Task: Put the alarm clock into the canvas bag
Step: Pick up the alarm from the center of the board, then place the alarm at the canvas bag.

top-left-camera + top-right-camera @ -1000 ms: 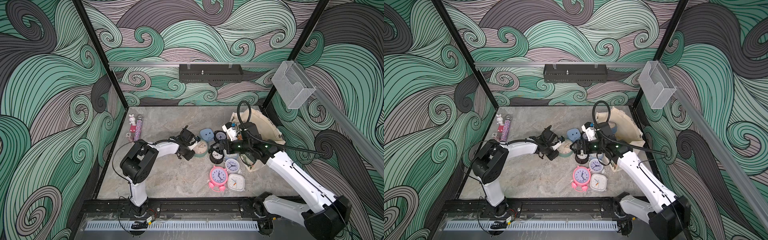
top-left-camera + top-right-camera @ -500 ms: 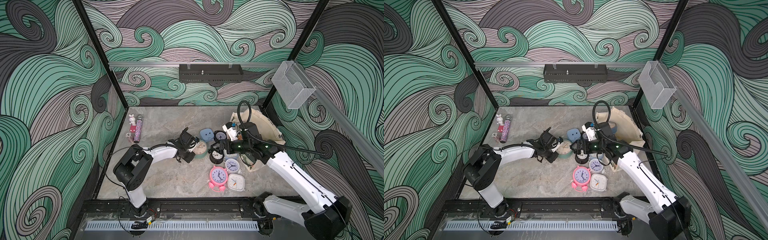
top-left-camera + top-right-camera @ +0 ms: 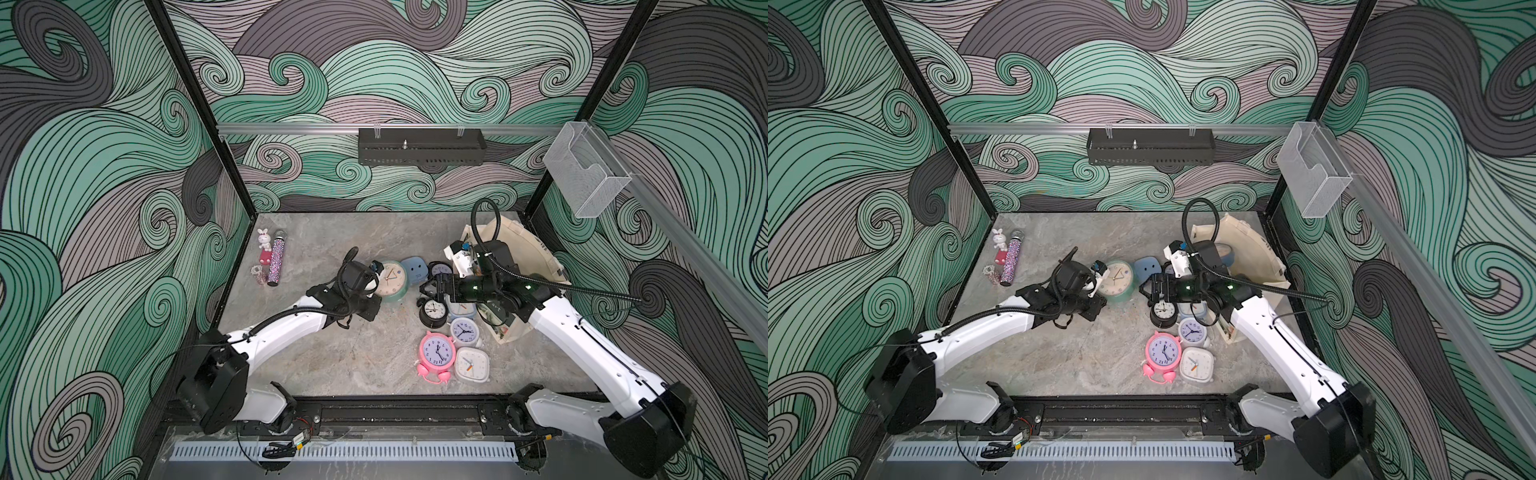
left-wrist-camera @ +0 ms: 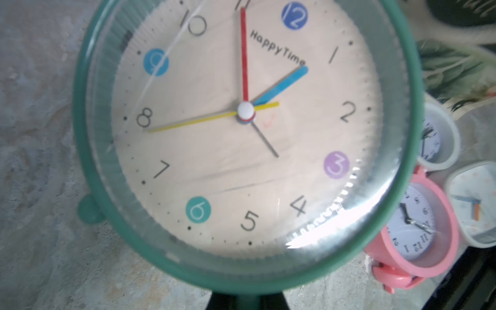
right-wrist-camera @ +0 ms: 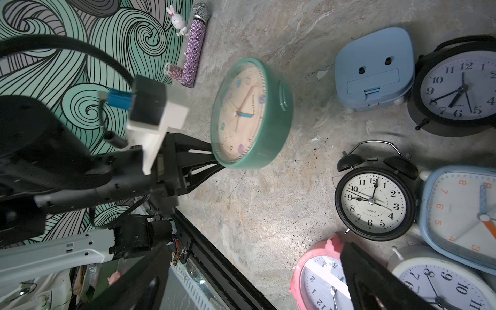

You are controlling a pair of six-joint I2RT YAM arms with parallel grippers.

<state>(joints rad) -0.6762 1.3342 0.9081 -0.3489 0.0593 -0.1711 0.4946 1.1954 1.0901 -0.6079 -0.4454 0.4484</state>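
Grasp step: left fingers [image 5: 193, 142] clamp the green clock's [image 3: 390, 279] rim; right fingers [image 5: 375, 284] are spread, empty. Next, pass it to the right gripper.

Above the grey marbled table [image 3: 332, 357], the left gripper [image 3: 375, 296] holds the near-left rim of the green alarm clock [image 3: 392, 279], whose cream face is tilted. A blue square clock [image 3: 417, 269] lies just right of it. The right gripper [image 3: 432, 287] hangs with jaws spread just beyond a black twin-bell clock [image 3: 432, 311]. Nearer, a pink twin-bell clock [image 3: 436, 353], a white square clock [image 3: 471, 365] and a white round clock [image 3: 464, 331] touch. The canvas bag [image 3: 530, 253] lies far right, partly under the right arm. A glittery microphone [image 3: 276, 257] and a rabbit figure [image 3: 263, 240] lie far left.
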